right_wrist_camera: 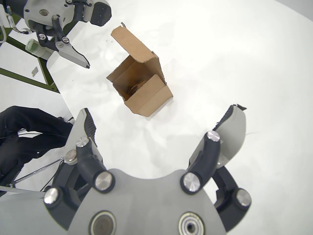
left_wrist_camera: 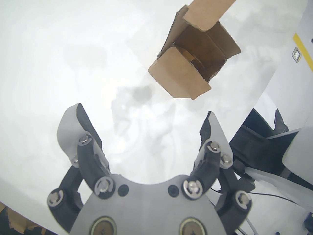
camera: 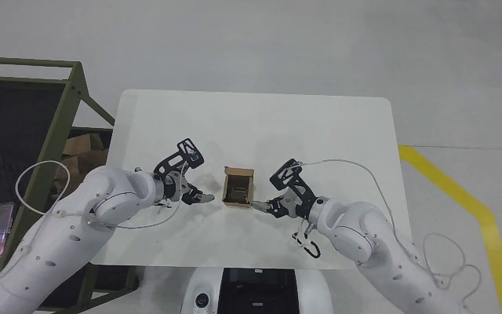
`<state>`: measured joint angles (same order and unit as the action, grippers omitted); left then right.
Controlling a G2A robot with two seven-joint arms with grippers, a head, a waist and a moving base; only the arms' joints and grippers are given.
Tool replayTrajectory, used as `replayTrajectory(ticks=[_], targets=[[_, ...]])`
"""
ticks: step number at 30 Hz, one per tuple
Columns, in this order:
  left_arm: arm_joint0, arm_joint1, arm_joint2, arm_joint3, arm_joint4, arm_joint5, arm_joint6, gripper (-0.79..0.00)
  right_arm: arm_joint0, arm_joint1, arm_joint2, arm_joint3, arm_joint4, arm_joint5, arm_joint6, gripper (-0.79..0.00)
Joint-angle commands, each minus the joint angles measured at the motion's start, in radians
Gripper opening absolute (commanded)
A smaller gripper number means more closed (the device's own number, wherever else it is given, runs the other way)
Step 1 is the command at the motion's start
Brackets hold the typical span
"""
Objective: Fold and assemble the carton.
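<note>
Carton (camera: pixel 238 187) lies just ahead of our two grippers. Our left gripper (left_wrist_camera: pixel 144 117) hangs with its fingers spread and holds nothing; our right gripper (right_wrist_camera: pixel 161 110) is spread and empty too. Between them the carton stands upright on the white table (camera: pixel 314 125), near its middle, with its top open and one flap raised.

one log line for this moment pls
carton upright on table, top flaps open | left gripper open, beside carton, apart | right gripper open, opposite side, apart

Left hand (left_wrist_camera: pixel 144 113) and right hand (right_wrist_camera: pixel 161 110) both splayed wide, pointed inward.
</note>
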<state>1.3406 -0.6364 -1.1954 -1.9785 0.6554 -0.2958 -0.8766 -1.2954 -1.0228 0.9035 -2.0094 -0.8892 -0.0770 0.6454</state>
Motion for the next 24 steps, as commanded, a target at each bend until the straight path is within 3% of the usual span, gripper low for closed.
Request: replayTrajectory(ticks=[1,7,12,24], targets=[[-0.012,-0.007,0.019,0.007,0.011,0.022,0.006,0.0,0.007,-0.004,-0.013,0.002,-0.038,0.022,0.013,0.0],[-0.041,-0.029,0.07,0.033,0.032,0.093,0.046,0.0,0.078,-0.033,-0.09,0.05,-0.112,0.101,0.079,0.0],[-0.058,-0.049,0.111,0.053,0.045,0.129,0.105,0.0,0.13,-0.066,-0.145,0.104,-0.14,0.194,0.069,0.0],[-0.081,-0.077,0.145,0.074,0.061,0.146,0.131,0.0,0.175,-0.108,-0.188,0.167,-0.159,0.239,0.083,0.0]])
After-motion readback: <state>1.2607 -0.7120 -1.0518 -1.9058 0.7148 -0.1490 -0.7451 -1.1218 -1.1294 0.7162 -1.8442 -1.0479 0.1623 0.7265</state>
